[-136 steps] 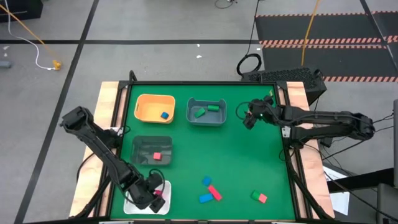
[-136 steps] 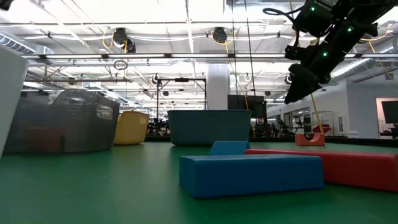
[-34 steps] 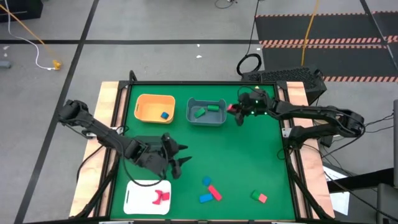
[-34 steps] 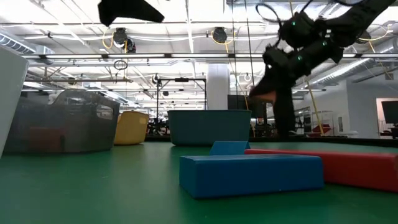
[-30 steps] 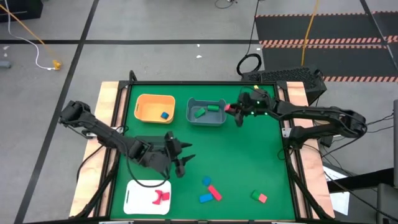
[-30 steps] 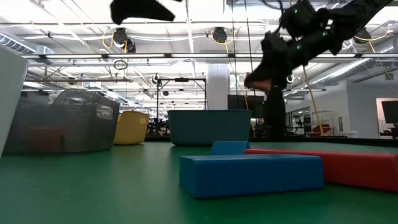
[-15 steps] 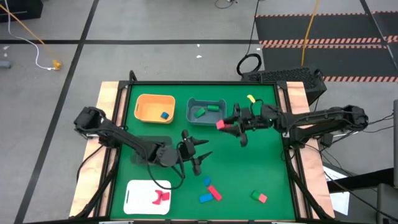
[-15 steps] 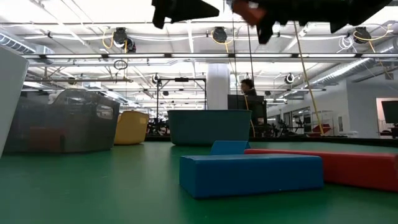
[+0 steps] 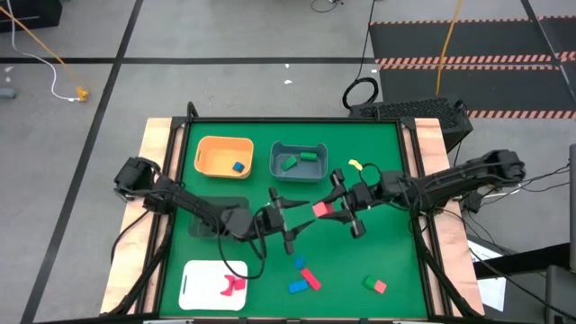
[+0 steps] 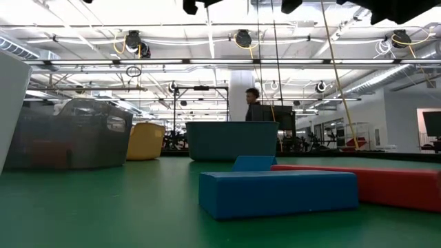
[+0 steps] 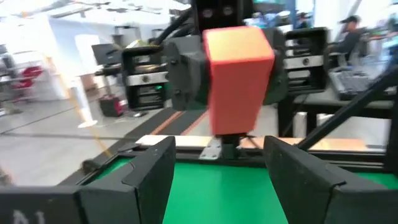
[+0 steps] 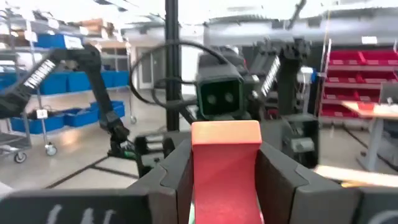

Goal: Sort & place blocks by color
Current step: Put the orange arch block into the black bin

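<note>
Your right claw (image 9: pixel 335 206) pinches a red block (image 9: pixel 319 208) above mid-worktop (image 9: pixel 378 243). Your left claw (image 9: pixel 290 221) faces it with fingers spread, the block just beyond its tips and not touched. On the worktop lie loose blocks (image 9: pixel 303 275) near the front edge. Others sit in the orange bin (image 9: pixel 224 156), grey bin (image 9: pixel 299 162) and white tray (image 9: pixel 214 284). White lettering found on a robot arm.

left gripper (image 9: pixel 294 225) and right gripper (image 9: pixel 335 205) converged mid-table, red block (image 9: pixel 319 209) carried along
</note>
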